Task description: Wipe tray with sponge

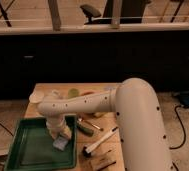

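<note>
The large green tray (30, 150) lies at the front left of the wooden table. The pale blue-grey sponge (61, 143) rests on the tray's floor near its right side. My white arm reaches in from the right and bends down over the tray. My gripper (59, 136) points down right above the sponge and touches it. The wrist hides the fingers.
A black-and-white brush (99, 140) lies on the table right of the tray. A green item (85, 128) and a thin utensil (92, 123) lie behind it. Small wooden pieces (102, 163) sit at the front edge. Bowls and cups (74, 93) stand at the back.
</note>
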